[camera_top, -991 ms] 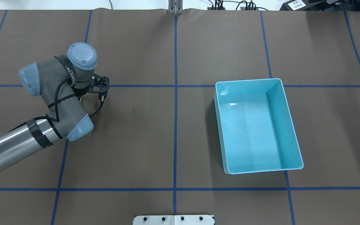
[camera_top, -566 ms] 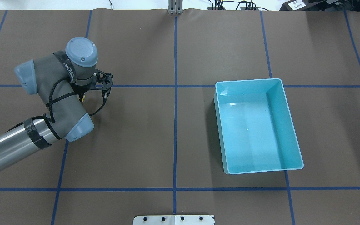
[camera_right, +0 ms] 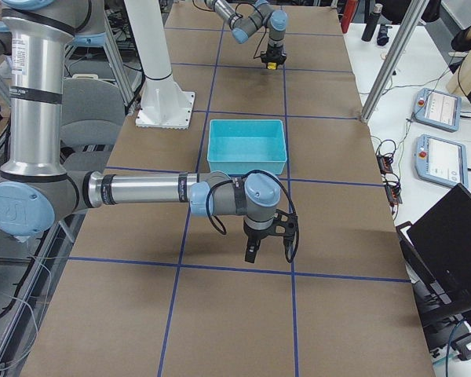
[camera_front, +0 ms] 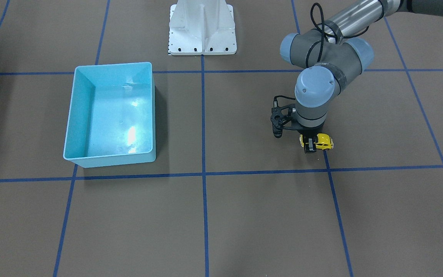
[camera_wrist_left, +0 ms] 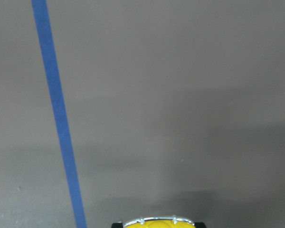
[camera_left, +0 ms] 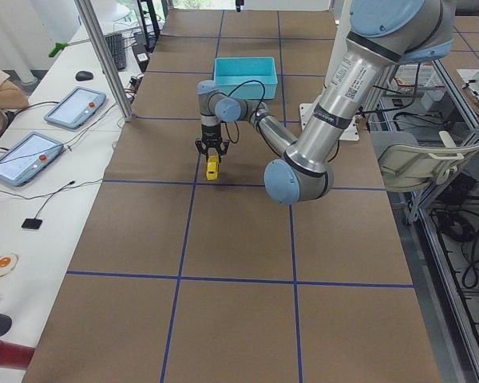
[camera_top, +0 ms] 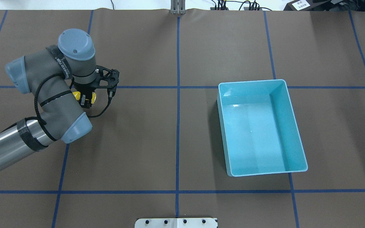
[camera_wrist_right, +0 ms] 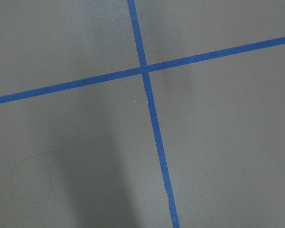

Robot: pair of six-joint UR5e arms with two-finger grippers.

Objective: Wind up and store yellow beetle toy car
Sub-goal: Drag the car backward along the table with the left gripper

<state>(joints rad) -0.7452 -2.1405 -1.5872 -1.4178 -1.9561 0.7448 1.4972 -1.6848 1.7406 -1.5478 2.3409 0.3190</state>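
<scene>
The yellow beetle toy car (camera_top: pixel 92 98) is at the left of the overhead view, just below a blue tape line. My left gripper (camera_top: pixel 86 98) points down at a slight tilt and is shut on the car, with yellow showing on both sides of the black fingers (camera_front: pixel 309 146). The front-facing view shows the car (camera_front: pixel 322 141) under the wrist. In the left wrist view only the car's chrome bumper (camera_wrist_left: pixel 157 221) shows at the bottom edge. Whether the wheels touch the mat I cannot tell. My right gripper (camera_right: pixel 253 253) shows only in the exterior right view, near the mat, and it is open.
A light-blue bin (camera_top: pixel 266 172) with nothing in it stands right of centre, also seen as the bin (camera_front: pixel 109 158) on the front-facing view's left. Blue tape lines grid the brown mat. The white robot base (camera_front: pixel 202 27) is at the robot's side of the table.
The left wrist has risen a little. The yellow car, hidden under the arm before, now shows between the fingers.
</scene>
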